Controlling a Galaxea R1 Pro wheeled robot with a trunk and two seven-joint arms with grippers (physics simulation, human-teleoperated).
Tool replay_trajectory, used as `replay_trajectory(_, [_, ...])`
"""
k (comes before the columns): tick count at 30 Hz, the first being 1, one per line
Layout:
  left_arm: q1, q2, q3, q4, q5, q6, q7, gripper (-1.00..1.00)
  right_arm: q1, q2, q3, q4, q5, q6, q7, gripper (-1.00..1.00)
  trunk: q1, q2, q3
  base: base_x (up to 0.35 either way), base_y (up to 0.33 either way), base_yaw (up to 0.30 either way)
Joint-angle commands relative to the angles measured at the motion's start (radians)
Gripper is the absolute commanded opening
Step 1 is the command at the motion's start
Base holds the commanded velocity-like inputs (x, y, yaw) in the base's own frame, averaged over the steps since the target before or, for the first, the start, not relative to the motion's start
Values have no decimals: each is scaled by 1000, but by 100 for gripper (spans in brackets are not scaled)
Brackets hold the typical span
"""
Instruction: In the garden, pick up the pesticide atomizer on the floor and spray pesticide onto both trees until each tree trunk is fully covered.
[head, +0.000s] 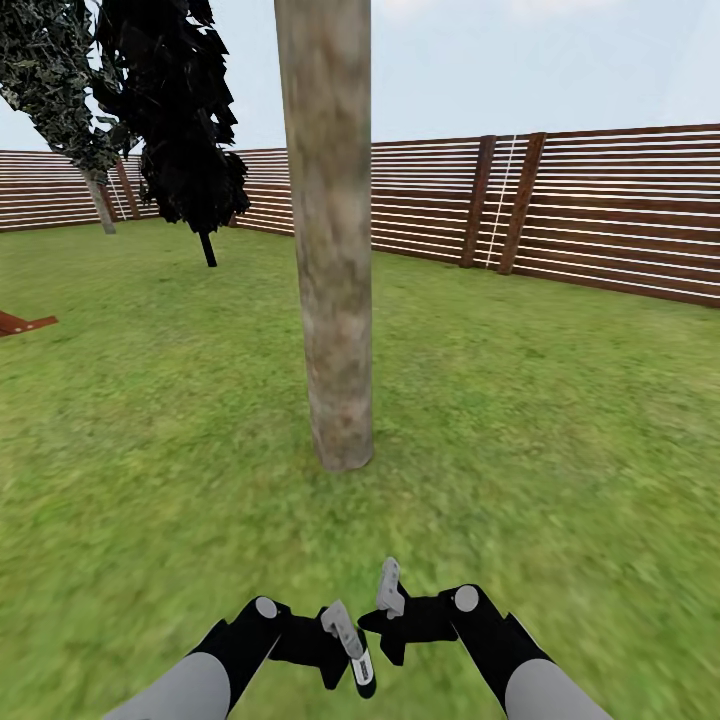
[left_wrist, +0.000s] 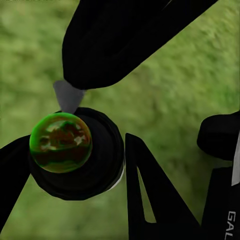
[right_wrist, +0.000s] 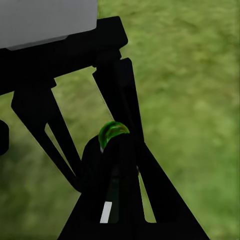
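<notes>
A mottled green grass lawn (head: 560, 420) spreads as the ground. A thick, straight, pale grey-beige bark tree trunk (head: 332, 250) stands upright in it. A red-brown horizontal-slat wooden fence (head: 620, 215) rises at its far edge.
</notes>
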Motion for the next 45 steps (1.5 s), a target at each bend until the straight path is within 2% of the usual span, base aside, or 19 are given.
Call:
replay_trajectory(1, [0, 0, 0, 0, 1, -1, 0, -100, 0, 0, 0, 0, 0, 0, 0, -100, 0, 0, 0, 0, 0, 0])
replay_trajectory(6, [0, 2, 1, 0, 1, -2, 0, -100, 0, 0, 0, 0, 0, 0, 1, -100, 0, 0, 0, 0, 0, 0])
replay_trajectory(9, [10, 16, -10, 1, -4, -3, 6, -100, 0, 0, 0, 0, 0, 0, 1, -100, 0, 0, 0, 0, 0, 0])
replay_trajectory(10, [11, 30, -12, 1, -7, -3, 7, -100, 0, 0, 0, 0, 0, 0, 0, -100, 0, 0, 0, 0, 0, 0])
replay_trajectory(13, [14, 114, -15, 3, -11, -4, 9, -100, 0, 0, 0, 1, 0, 0, 0, -100, 0, 0, 0, 0, 0, 0])
replay_trajectory(16, [16, 181, -16, 5, -13, -24, 11, -100, 0, 0, 0, 2, 1, 0, 1, -100, 0, 0, 0, 0, 0, 0])
replay_trajectory(22, [16, 278, -5, 5, -4, -33, 42, -100, 0, -3, 0, 8, 1, -1, 0, -100, 0, 0, 0, 0, 0, 0])
replay_trajectory(23, [15, 286, 2, 5, -2, -32, 70, -100, 0, -5, 0, 10, 1, -2, -1, 100, 0, 0, 0, 0, 0, 0])
replay_trajectory(26, [17, 291, 51, 14, 32, -30, 213, -100, 2, -11, -3, 18, 1, -5, -24, 100, 0, 0, 0, 0, 0, 0])
replay_trajectory(27, [18, 291, 74, 16, 54, -30, 261, -100, 4, -13, -4, 33, 1, -6, -60, 100, 0, 0, 0, 0, 0, 0])
replay_trajectory(29, [18, 290, 117, 18, 106, -28, 340, -100, 6, -38, -9, 99, -6, -7, -207, 100, 0, 0, 0, 0, 0, 0])
replay_trajectory(31, [18, 285, 147, 18, 169, -25, 415, -100, 7, -64, -46, 205, -49, -13, -436, 100, 0, 0, 0, 0, 0, 0])
replay_trajectory(33, [18, 279, 159, 21, 219, -20, 455, -100, 9, -84, -125, 272, -141, -64, -616, 100, 0, 0, 0, 0, 0, 0])
replay_trajectory(35, [18, 271, 164, 29, 286, -17, 524, -100, 9, -98, -194, 294, -250, -138, -755, 100, 0, 0, 0, 0, 0, 0])
replay_trajectory(37, [18, 256, 166, 38, 363, 1, 604, -100, 43, -110, -215, 299, -332, -181, -868, 100, 0, 0, 0, 0, 0, 0])
replay_trajectory(38, [18, 251, 166, 40, 391, 44, 633, -100, 83, -116, -220, 300, -377, -249, -925, 100, 0, 0, 0, 0, 0, 0])
replay_trajectory(41, [11, 212, 164, 27, 423, 226, 664, -100, 171, -143, -223, 301, -463, -417, -976, 100, 0, 0, 0, 0, 0, 0])
replay_trajectory(43, [10, 197, 165, 24, 426, 274, 681, -100, 211, -185, -224, 301, -498, -458, -984, 100, 0, 0, 0, 0, 0, 0])
replay_trajectory(45, [10, 194, 166, 23, 428, 288, 714, -100, 223, -220, -224, 302, -509, -469, -985, 100, 0, 0, 0, 0, 0, 0])
